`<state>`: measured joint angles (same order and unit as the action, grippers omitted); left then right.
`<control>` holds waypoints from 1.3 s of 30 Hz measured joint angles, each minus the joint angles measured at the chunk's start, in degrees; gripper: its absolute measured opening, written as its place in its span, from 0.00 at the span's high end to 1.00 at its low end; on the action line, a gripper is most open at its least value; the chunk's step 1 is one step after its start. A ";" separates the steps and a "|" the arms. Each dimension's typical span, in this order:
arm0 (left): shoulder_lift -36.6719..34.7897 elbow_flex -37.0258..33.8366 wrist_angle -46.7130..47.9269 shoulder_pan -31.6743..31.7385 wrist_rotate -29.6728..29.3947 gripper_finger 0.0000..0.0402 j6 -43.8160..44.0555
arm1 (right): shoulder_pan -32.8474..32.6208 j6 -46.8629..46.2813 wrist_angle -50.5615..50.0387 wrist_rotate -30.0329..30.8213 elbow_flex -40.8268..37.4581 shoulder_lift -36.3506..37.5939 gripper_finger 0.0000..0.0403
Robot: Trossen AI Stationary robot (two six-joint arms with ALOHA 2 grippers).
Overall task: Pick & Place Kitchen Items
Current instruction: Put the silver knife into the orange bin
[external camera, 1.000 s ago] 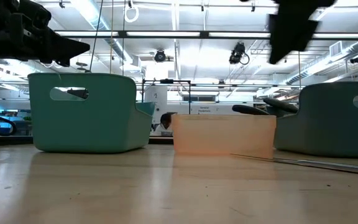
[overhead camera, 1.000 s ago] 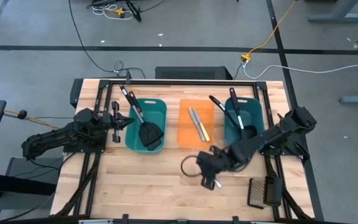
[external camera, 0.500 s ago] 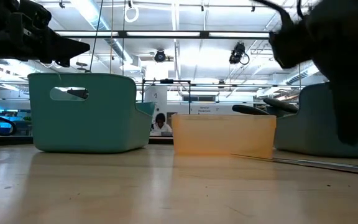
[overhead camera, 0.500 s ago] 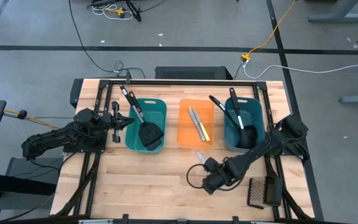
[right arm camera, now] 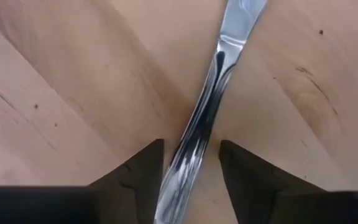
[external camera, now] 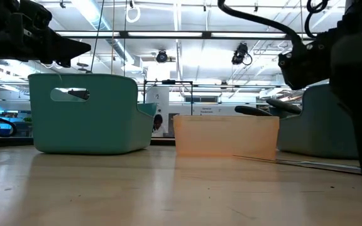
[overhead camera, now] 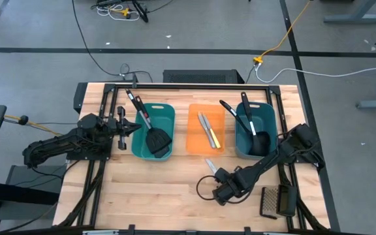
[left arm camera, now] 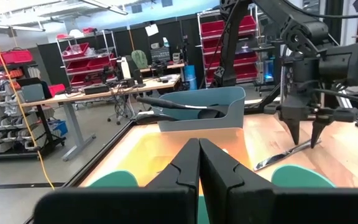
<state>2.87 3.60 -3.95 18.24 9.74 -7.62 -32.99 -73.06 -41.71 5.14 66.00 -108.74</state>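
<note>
A small silver knife [right arm camera: 213,93] lies flat on the wooden table [overhead camera: 162,196], in front of the orange bin [overhead camera: 206,128]. My right gripper [right arm camera: 191,177] points down over the knife's handle end, open, with one finger on each side of it and a gap to both. The left wrist view shows that gripper [left arm camera: 304,134] over the knife [left arm camera: 284,155]. My left gripper [overhead camera: 124,127] waits shut and level at the table's left, beside the left teal bin [overhead camera: 153,130].
The left teal bin holds black spatulas. The orange bin holds silver knives and a yellow-handled one. The right teal bin [overhead camera: 254,128] holds black ladles. A dark mesh object [overhead camera: 276,201] lies at the near right. Bare wood spreads across the near left.
My right gripper has come down toward the table and settled over the silver knife, its wrist rolling as it sank. The knife, hidden under the arm a second ago, now shows beside the gripper and has not moved.
</note>
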 joint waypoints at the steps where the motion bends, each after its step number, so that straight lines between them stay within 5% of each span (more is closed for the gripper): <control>1: 0.00 0.00 0.00 0.00 0.06 0.97 0.20 | 0.01 1.26 -0.18 0.04 0.18 -0.61 0.59; 23: -0.01 0.00 -3.50 -1.42 0.46 0.97 5.49 | -3.00 27.91 2.56 6.32 -0.10 -3.09 0.80; 39: 5.32 0.00 -7.59 -14.18 -0.43 0.99 7.51 | -3.52 37.65 5.77 12.27 -0.22 -3.57 0.80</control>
<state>8.20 3.60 -11.54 4.06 9.30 -0.12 -36.51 -35.41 -35.94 17.41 65.78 -112.31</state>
